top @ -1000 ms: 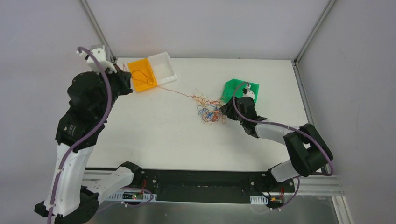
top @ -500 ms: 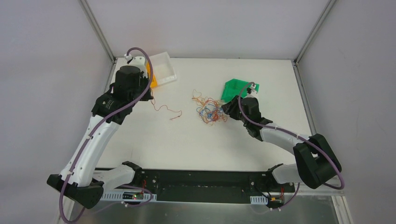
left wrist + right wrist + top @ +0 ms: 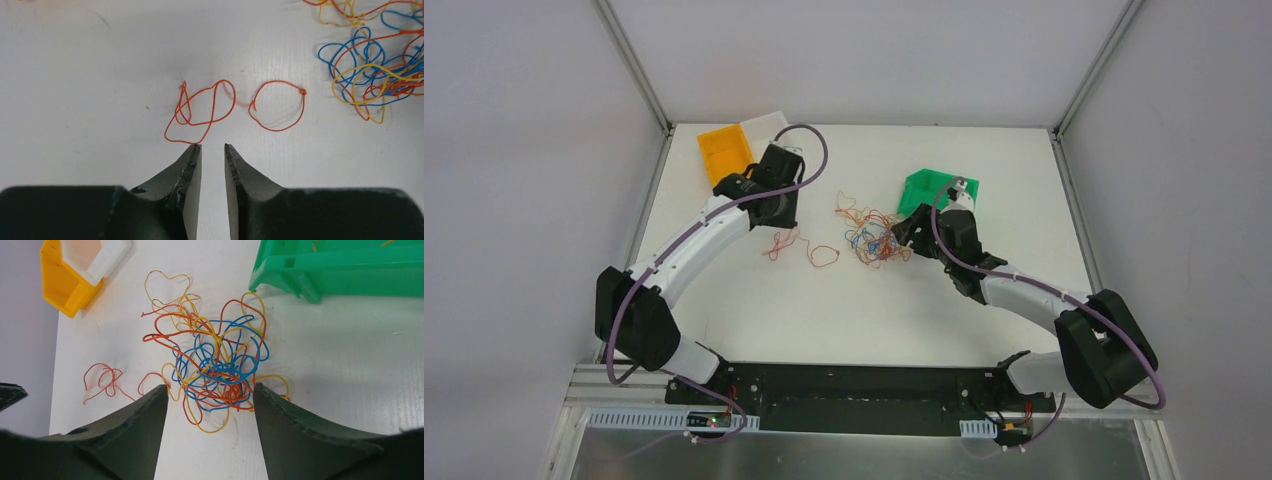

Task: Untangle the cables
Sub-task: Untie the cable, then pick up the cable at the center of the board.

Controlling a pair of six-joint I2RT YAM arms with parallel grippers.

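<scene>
The tangled cables [image 3: 372, 70] run past the left wrist view's top-right corner.

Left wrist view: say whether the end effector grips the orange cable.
No, the orange cable lies flat ahead of the left end effector, whose gap is empty.

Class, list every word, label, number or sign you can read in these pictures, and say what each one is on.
No text can be read in any view.
No print shows on the orange plastic bin, the green plastic bin or the white tabletop.
No tags show on the thin orange, blue and yellow wires.
Any markings on the small circuit boards at the near rail are too small to read.
</scene>
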